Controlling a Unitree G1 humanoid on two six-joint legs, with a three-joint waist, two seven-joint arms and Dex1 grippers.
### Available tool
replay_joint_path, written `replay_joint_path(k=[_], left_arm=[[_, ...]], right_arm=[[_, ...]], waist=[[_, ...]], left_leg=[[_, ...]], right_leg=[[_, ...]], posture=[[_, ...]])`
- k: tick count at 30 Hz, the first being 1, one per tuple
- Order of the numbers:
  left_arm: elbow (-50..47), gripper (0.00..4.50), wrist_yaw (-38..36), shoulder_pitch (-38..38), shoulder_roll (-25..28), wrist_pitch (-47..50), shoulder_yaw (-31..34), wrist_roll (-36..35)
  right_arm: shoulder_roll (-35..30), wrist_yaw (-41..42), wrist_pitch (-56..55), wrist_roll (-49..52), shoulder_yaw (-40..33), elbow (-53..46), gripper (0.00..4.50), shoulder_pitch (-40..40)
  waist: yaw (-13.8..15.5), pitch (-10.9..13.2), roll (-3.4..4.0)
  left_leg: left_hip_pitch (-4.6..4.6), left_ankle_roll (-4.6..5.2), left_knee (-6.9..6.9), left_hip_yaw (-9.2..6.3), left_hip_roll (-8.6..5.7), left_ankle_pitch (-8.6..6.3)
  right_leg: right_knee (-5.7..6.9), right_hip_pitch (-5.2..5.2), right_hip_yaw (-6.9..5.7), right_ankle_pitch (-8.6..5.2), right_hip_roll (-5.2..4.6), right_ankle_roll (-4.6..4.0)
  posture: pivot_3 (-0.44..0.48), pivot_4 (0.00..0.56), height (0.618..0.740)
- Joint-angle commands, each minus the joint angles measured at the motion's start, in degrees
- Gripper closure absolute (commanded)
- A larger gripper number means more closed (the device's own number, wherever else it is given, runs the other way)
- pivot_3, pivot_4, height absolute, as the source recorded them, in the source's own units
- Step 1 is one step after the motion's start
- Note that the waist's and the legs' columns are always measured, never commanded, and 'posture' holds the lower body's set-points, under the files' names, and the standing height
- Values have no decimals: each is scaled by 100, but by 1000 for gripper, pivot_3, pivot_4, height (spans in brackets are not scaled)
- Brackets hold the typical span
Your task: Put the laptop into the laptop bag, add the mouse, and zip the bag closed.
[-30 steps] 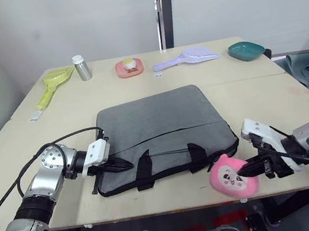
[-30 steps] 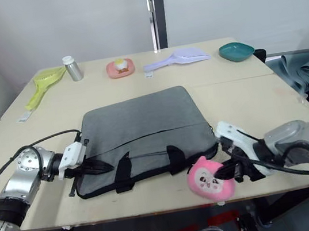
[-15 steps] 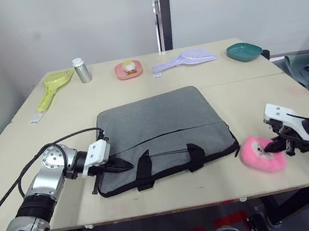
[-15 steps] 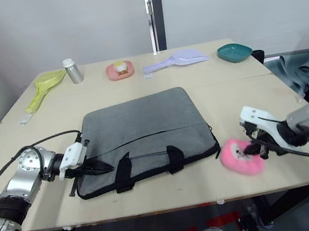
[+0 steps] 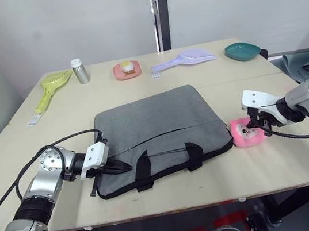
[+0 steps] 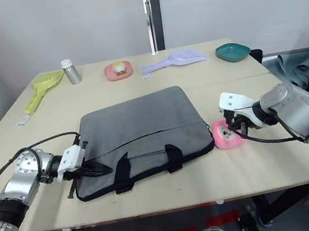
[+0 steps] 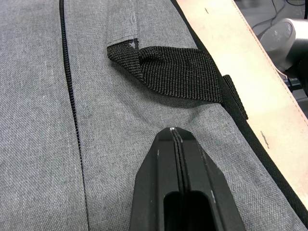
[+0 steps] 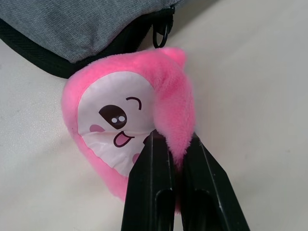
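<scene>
The laptop bag (image 5: 160,133) lies flat in the middle of the counter (image 5: 277,155), its handles and zipper edge turned toward the robot, which puts the opening within reach of both arms. The left gripper (image 7: 174,139) rests on the bag's grey fabric at its near left corner, just beside a black strap handle (image 7: 175,72), with its two fingers pressed together and nothing visibly between them; judging by that pose, it is there to pin the bag down so it does not slide while the other arm works. The right gripper (image 8: 169,144) is clamped on a fold of the pink plush toy (image 8: 130,115), which sits on the counter touching the bag's right end, right by a small metal zipper ring (image 8: 162,34). The toy hangs on the bag's zipper pull, so it seems held to draw the zipper closed. The bag's top zipper line looks shut along its visible length, and no bulge tells whether anything is inside. Beyond the bag, well apart at the counter's far edge, stand a yellow scoop (image 5: 51,87), a silver bottle (image 5: 80,71), a pink dish (image 5: 127,69), a lilac scoop (image 5: 184,59) and a teal bowl (image 5: 242,51).
</scene>
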Motion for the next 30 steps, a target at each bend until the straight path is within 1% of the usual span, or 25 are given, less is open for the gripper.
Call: replay_joint_path(k=[1,4,12,14,17,19,20,21,22,23,25,30], left_arm=[[259,4500,-260,358,77,45,-465,469],[230,4500,-260,356,70,59,-489,449],[181,4500,-260,388,90,48,-519,426],[191,4500,-260,377,63,46,-515,430],[209,4500,-260,345,19,64,-497,438],[215,4500,-260,311,-9,89,-465,435],[216,4500,-260,298,-22,99,-447,433],[214,4500,-259,286,-31,110,-431,429],[191,4500,-259,269,-33,146,-406,406],[170,4500,-259,258,-23,166,-395,387],[150,4500,-260,267,16,181,-390,365],[139,4500,-260,304,60,185,-393,353]], right_arm=[[389,-276,-226,-290,-195,66,4476,-534],[738,-398,-152,-237,-392,130,4476,-710],[711,-208,-343,-237,-548,95,4476,-351],[770,-125,-294,-45,-715,-15,4476,-217],[854,-157,100,84,-846,52,4476,-169],[890,-200,444,118,-873,246,3815,-204],[916,-220,585,151,-902,321,3606,-233],[945,-218,728,222,-962,387,3160,-272],[955,-258,843,259,-1073,567,2892,-359],[926,-230,915,333,-1205,728,2498,-441],[812,-168,1011,438,-1432,1033,1850,-609],[570,-62,960,520,-1667,1426,116,-875]], waist=[[-45,-4,6],[-71,-4,7],[-31,-1,3],[-33,-1,3],[-38,-1,4],[-35,-1,4],[-30,-1,3],[-27,0,3],[-26,0,3],[-27,1,4],[-23,3,6],[5,3,7]], left_leg=[[1,0,0,3,0,0],[2,0,2,9,-1,0],[-5,0,-19,16,-1,0],[-4,0,-20,18,-1,0],[-2,0,-20,22,-1,0],[-1,0,-20,25,-1,0],[0,0,-20,25,-1,0],[0,0,-20,25,-1,0],[-1,0,-20,25,-2,0],[-1,0,-20,25,-2,0],[-3,0,-19,27,-4,0],[-3,0,-24,27,-2,0]], right_leg=[[2,-3,4,0,0,0],[10,-10,12,1,0,1],[-9,-17,10,1,9,1],[-10,-18,12,1,8,1],[-10,-19,17,1,7,1],[-9,-19,20,1,7,1],[-9,-19,20,1,7,1],[-10,-19,19,1,8,1],[-10,-19,19,1,8,1],[-10,-19,20,1,7,1],[-10,-22,21,1,7,1],[-12,-23,19,1,8,1]], posture=[[0,150,740],[0,150,740],[0,150,740],[0,150,740],[0,150,740],[0,150,740],[0,150,740],[0,150,740],[0,150,740],[0,150,740],[0,150,740],[0,150,740]])
